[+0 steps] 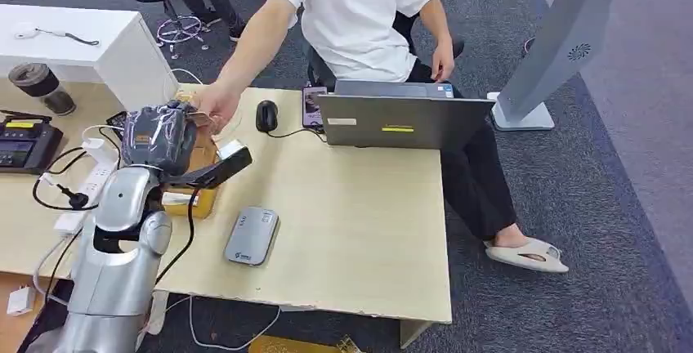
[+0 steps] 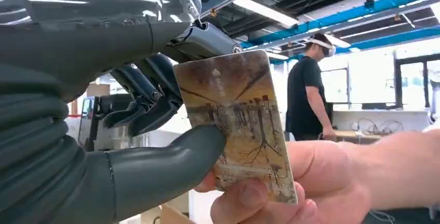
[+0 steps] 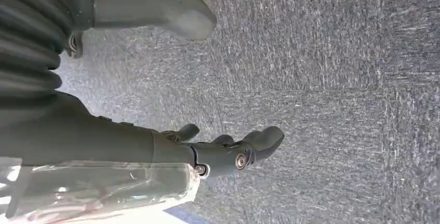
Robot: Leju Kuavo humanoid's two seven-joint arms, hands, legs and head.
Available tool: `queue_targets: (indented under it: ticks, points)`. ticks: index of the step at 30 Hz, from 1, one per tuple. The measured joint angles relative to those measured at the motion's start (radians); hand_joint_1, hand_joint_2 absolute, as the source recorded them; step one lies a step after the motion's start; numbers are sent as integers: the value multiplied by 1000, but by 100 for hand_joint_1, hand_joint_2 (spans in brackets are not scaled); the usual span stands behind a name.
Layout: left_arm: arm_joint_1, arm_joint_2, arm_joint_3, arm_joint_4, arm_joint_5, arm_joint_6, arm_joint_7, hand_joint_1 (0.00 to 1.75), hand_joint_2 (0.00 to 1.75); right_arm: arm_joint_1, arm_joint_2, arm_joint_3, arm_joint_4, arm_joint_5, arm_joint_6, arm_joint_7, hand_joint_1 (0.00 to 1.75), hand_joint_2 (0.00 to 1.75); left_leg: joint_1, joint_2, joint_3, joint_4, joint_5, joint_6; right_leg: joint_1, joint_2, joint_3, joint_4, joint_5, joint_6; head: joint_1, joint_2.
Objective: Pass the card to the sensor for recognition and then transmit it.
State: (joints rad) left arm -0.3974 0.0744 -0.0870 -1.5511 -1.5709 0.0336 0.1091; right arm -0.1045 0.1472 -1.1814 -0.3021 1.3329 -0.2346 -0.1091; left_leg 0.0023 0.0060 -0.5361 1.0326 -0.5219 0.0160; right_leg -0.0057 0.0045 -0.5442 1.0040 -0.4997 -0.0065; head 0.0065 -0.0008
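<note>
The robot's left hand [image 1: 161,136], wrapped in clear plastic film, was raised above the far left part of the pale wooden table [image 1: 359,230]. In the left wrist view the left hand [image 2: 155,110] pinched a brown and cream card printed with bare trees [image 2: 236,123] between its thick grey thumb and a dark finger. A person's hand [image 2: 290,182] gripped the same card at its opposite end, so both held it at once. From the head view the person's hand [image 1: 214,108] met the robot's left hand at that spot; the card's edge could just be made out there. The person, in a white printed T-shirt [image 1: 355,14], sat at the far side of the table.

The right hand [image 3: 228,151] hung over dark grey carpet [image 3: 332,99], fingers apart and loosely curved, holding nothing.

On the table, a flat grey rectangular sensor device [image 1: 252,235] lay near the front edge, well apart from the card. A grey laptop [image 1: 404,120] stood open at the far edge, with a black computer mouse [image 1: 266,115] and a phone [image 1: 313,106] just beside it. A small cardboard box [image 1: 196,198] sat beneath the left forearm. A white power strip [image 1: 86,185] and a black desk unit [image 1: 24,145] lay at the left.
</note>
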Motion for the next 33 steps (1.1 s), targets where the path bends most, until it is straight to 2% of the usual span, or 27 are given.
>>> queue_targets:
  ticks: [4, 5, 6, 13, 19, 25, 30, 33]
  points:
    - [-24, 13, 21, -10, 0, -14, 15, 175, 175, 0, 0, 3, 0, 2, 0, 4, 0, 175, 0, 0, 0, 0, 0, 0, 0, 1, -1, 0, 0, 0, 0, 0]
    - [-30, 13, 30, -12, 0, -15, 10, 145, 175, 0, 0, 3, 0, 7, -1, 9, 0, 175, 0, 1, -1, 0, 0, 0, 0, 1, -1, 0, 0, 0, 0, 0]
    - [-33, 12, 40, -18, 0, -16, 2, 3, 175, 0, 0, 5, 0, 18, -2, 11, 0, 175, 0, 1, -1, 0, 0, 0, 0, 2, -2, 0, 0, 0, 0, 0]
    - [-35, -23, 115, -64, 4, 6, -35, 0, 175, -1, 0, 10, 0, 19, -8, 11, 0, 175, 0, 0, -2, 0, -1, 1, 0, 1, -2, 0, -1, 0, 0, 0]
    - [11, -60, 178, -143, 48, 20, -101, 0, 175, 2, 0, 10, 0, 13, -19, 25, 0, 175, 0, 0, -2, 0, -1, 1, 0, 1, -2, 0, 0, 0, 0, 0]
    - [88, -83, 206, -249, 76, -3, -140, 0, 175, 2, -1, 9, 0, -2, -20, 42, 0, 175, 0, 0, -2, 0, -1, 1, 0, 1, -2, 0, 0, 0, 0, 0]
    - [119, -90, 218, -286, 83, -7, -149, 0, 175, 2, -1, 8, 0, -1, -21, 43, 0, 175, 0, 0, -2, 0, -1, 1, 0, 1, -2, 0, 0, 0, 0, 0]
    - [159, -83, 217, -309, 84, -78, -152, 0, 175, 3, -1, 6, 0, -6, -28, 53, 0, 175, 0, 1, -1, 0, -1, 1, 0, 1, -1, 0, 0, 0, 0, 0]
